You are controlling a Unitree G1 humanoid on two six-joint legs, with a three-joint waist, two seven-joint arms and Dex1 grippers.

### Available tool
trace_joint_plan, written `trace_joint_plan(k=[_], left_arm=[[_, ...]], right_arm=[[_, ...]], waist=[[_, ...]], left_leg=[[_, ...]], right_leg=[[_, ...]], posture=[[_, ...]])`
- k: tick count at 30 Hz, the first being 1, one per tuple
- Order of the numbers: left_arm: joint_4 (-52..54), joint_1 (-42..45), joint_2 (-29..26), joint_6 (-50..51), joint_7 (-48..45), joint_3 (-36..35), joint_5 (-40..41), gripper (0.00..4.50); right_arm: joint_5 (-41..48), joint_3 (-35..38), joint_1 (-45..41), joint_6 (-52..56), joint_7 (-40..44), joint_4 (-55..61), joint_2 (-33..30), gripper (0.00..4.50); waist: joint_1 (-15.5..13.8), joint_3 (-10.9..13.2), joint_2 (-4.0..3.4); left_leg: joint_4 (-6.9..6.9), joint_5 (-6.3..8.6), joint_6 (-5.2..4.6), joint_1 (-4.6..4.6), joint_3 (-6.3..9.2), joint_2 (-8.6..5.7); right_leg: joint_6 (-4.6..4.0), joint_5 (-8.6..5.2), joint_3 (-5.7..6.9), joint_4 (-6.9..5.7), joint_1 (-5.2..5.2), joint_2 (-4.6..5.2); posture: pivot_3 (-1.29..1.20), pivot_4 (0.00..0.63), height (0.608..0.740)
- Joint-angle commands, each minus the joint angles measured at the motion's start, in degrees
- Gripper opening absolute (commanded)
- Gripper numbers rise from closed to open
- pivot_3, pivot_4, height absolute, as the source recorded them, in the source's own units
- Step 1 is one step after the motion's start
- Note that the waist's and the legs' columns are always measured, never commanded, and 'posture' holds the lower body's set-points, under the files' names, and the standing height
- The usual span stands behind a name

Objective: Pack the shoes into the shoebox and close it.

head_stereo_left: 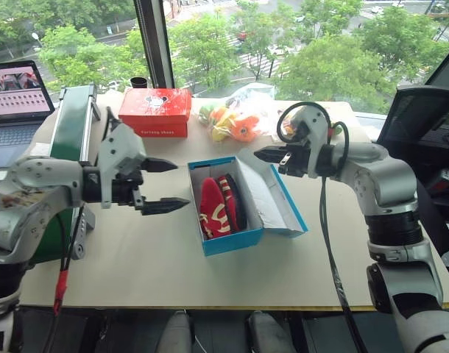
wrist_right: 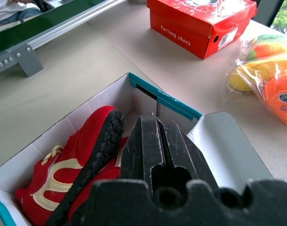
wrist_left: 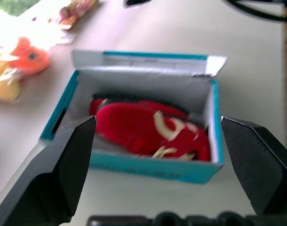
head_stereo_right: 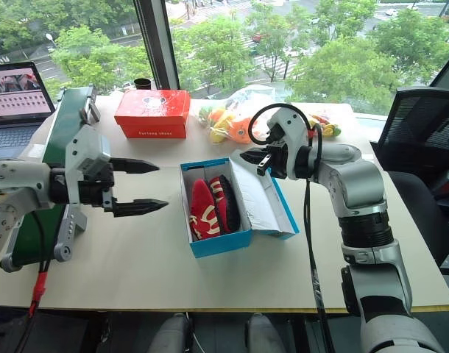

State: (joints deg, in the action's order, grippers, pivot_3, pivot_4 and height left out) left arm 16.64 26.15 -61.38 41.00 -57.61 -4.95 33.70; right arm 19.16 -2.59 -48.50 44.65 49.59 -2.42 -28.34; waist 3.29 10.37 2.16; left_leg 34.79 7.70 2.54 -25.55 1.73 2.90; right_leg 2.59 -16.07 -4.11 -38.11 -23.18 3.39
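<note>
Shoes in open shoebox

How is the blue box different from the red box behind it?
The blue shoebox stands open, lid folded back, with the red shoes inside; the red shoebox is shut. The blue one lies near the table's middle, between the two hands; the red one lies farther back, toward the window. Both are cardboard shoeboxes on the same table.

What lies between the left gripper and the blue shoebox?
Nothing: bare tabletop separates the open left gripper from the shoebox, seen in the left eye view.
</note>
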Motion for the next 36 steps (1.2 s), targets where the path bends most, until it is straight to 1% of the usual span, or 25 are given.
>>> trace_joint_plan(k=[1, 6, 14, 20, 24, 31, 36], left_arm=[[-0.35, -1.03, -1.3, -2.9, -2.06, -2.39, -1.4, 4.5], [1.07, -0.74, -0.56, -1.29, -2.42, -4.09, 0.41, 4.5], [4.35, -2.19, -0.98, 1.45, -1.5, -6.16, 1.9, 4.5], [5.75, -3.13, -1.2, 3.03, -0.65, -7.77, 2.62, 4.5], [6.86, -3.7, -0.91, 4.08, 0.24, -8.8, 3.47, 4.5], [7.51, -4.42, -0.81, 4.44, 0.61, -9.31, 3.72, 4.5], [7.21, -4.03, -0.7, 4.11, 0.77, -8.66, 3.76, 4.5]], right_arm=[[-0.84, -1.92, -1.38, -4.54, -0.6, -1.23, 2.62, 0.03], [-3.89, -5.92, -3.62, -10.65, 0.78, -10.0, 6.42, 0.03], [-7.65, -8.81, -5.7, -18.96, 2.73, -24.15, 11.29, 0.03], [-8.34, -8.85, -6.83, -20.9, 4.29, -26.38, 12.72, 0.03], [-8.68, -7.82, -8.36, -21.5, 3.9, -27.5, 12.74, 0.03], [-7.42, -6.94, -9.61, -18.48, 5.17, -23.04, 12.35, 0.03], [-9.93, -8.88, -8.24, -22.08, 5.02, -28.41, 14.92, 0.03]], waist=[[-0.06, 0.0, 0.0], [-0.78, 0.0, 0.0], [-0.76, 0.0, 0.0], [-0.66, 0.01, 0.0], [-0.67, 0.01, 0.0], [-0.78, 0.01, -0.01], [-0.57, 0.0, -0.01]], left_leg=[[0.01, 0.0, 0.0, -0.02, 0.0, 0.0], [0.04, 0.0, 0.0, -0.07, 0.0, 0.0], [0.03, 0.0, 0.01, -0.06, 0.0, 0.0], [0.03, 0.0, 0.01, -0.06, 0.0, 0.01], [0.04, 0.0, 0.01, -0.05, 0.01, 0.01], [0.03, 0.0, 0.01, -0.05, 0.01, 0.01], [0.04, 0.0, 0.01, -0.02, 0.0, 0.02]], right_leg=[[0.0, 0.0, 0.01, 0.01, 0.0, 0.0], [0.0, 0.0, 0.04, 0.02, 0.0, 0.01], [0.0, 0.0, 0.05, 0.0, 0.01, 0.01], [0.0, 0.0, 0.05, 0.0, 0.0, 0.01], [0.0, 0.0, 0.05, -0.01, 0.0, 0.01], [0.0, 0.0, 0.05, -0.01, 0.01, 0.01], [-0.01, 0.0, 0.05, -0.04, 0.01, 0.0]], posture=[[0.0, 0.15, 0.739], [0.0, 0.15, 0.739], [0.0, 0.15, 0.739], [0.0, 0.15, 0.739], [0.0, 0.15, 0.739], [0.0, 0.15, 0.739], [0.0, 0.15, 0.739]])
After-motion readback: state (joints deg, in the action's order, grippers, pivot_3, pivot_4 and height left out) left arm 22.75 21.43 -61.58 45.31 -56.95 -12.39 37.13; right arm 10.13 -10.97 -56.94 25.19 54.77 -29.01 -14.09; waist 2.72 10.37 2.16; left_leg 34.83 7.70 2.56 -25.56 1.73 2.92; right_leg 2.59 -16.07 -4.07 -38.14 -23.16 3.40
